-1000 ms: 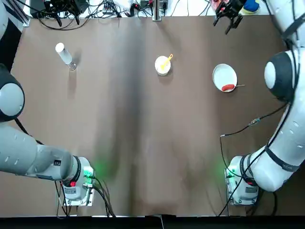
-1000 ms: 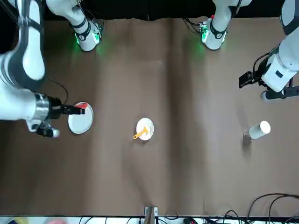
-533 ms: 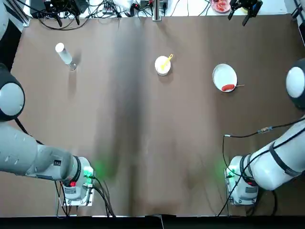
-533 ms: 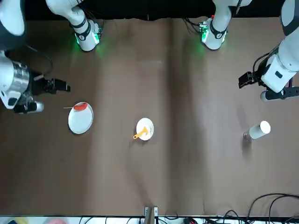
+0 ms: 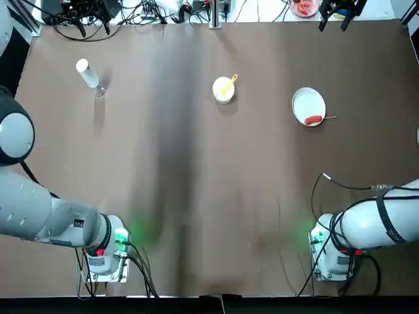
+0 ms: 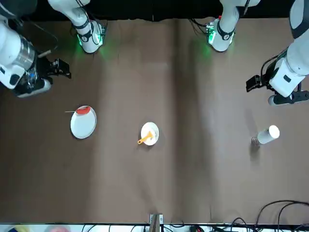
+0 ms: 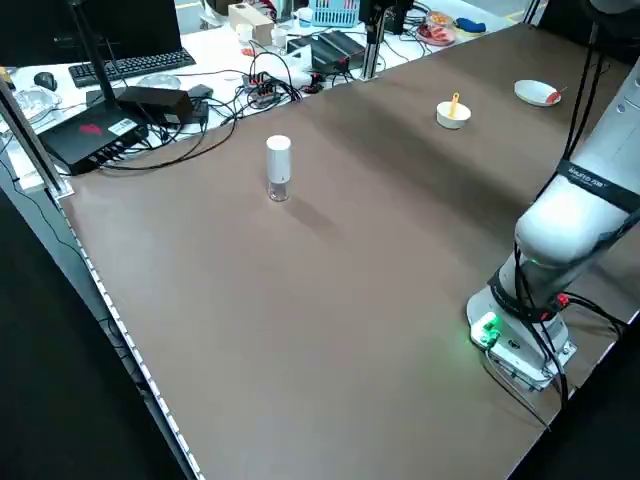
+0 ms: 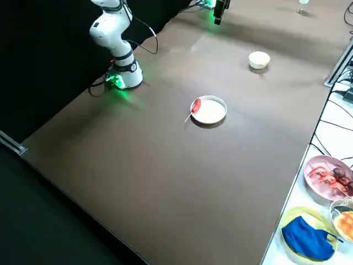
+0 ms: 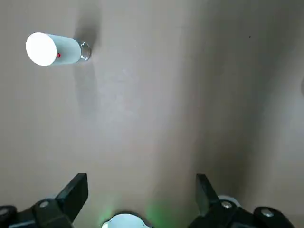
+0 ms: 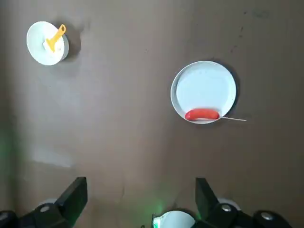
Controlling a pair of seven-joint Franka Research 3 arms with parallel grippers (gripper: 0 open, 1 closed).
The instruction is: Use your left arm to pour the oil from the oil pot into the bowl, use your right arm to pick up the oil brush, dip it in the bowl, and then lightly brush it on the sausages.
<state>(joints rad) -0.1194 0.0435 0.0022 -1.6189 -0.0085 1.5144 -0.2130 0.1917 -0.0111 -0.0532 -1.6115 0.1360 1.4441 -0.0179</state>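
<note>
The left gripper [image 6: 254,83] hangs raised above the table's left side, short of the oil pot [image 5: 87,75], and holds nothing; its wrist view shows the two fingers [image 9: 73,192] spread wide with only bare tabletop between them. The left arm's white forearm bulks at the top view's left edge, reaching up from its base at the near left corner.

The oil pot stands upright in the far left part of the brown table [image 5: 196,196], white cap on top, well apart from everything else.

The right gripper [image 5: 342,12] is up high over the right side of the table, short of the white plate [image 5: 308,101], and is likewise empty, its fingers [image 10: 75,194] parted with the table far below. The right arm's elbow loops low by its base at the near right corner.

The bowl [image 5: 223,90] sits near the far middle of the table, with the oil brush [image 5: 228,83] lying across it, its yellow handle sticking out past the rim; whether the bristle end touches the bowl's floor is hard to tell. To its right, clearly apart, the plate carries the sausage [image 5: 313,120] at its near edge, the pale stick [image 5: 328,118] pointing out over the rim toward the right.
</note>
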